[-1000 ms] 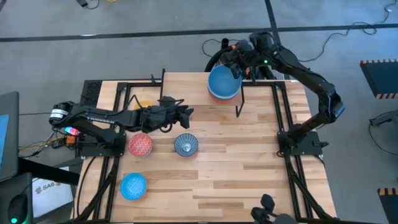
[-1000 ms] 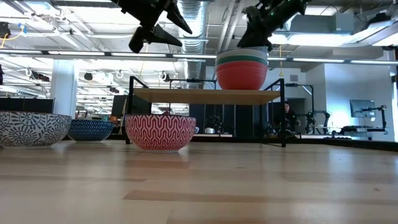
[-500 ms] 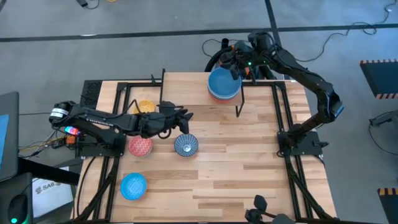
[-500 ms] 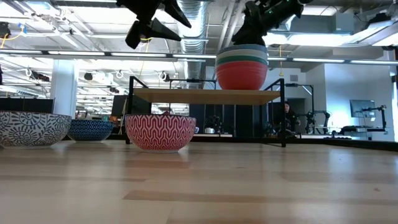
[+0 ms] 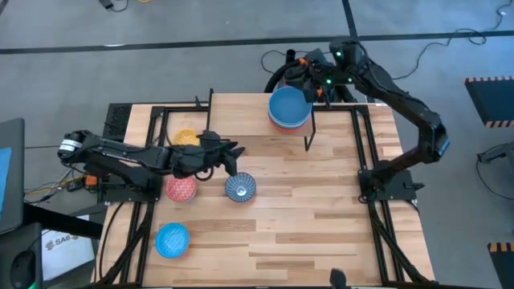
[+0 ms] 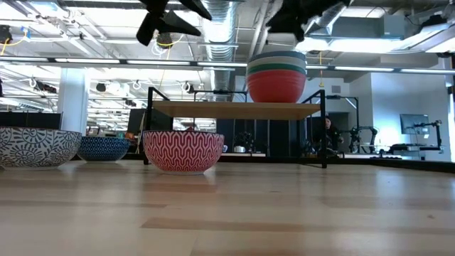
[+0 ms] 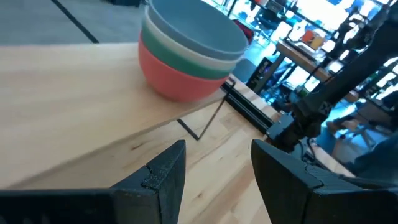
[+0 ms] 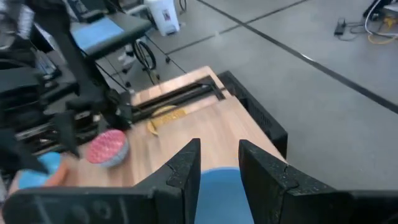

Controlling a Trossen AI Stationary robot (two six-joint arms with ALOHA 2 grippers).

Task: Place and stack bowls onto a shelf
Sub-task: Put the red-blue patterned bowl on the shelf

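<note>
A stack of three bowls, blue on top, then green, then red, stands at the right end of the shelf, also seen as the stack. My right gripper hangs open just above the stack's far rim, touching nothing; the blue bowl shows below its fingers. My left gripper is open in the air over the table's middle, pointing toward the stack. On the tabletop rest a yellow bowl, a pink patterned bowl, a blue-white patterned bowl and a light blue bowl.
The shelf's black legs stand beside the stack. Bare wood stretches across the table's right and near parts. Beyond the table lie grey floor and cables; a monitor sits off the left edge.
My right gripper has risen off the stack and drawn back a little toward the far edge; the stack has stayed put. My left gripper has risen and drifted slightly toward the near left, uncovering the yellow bowl.
</note>
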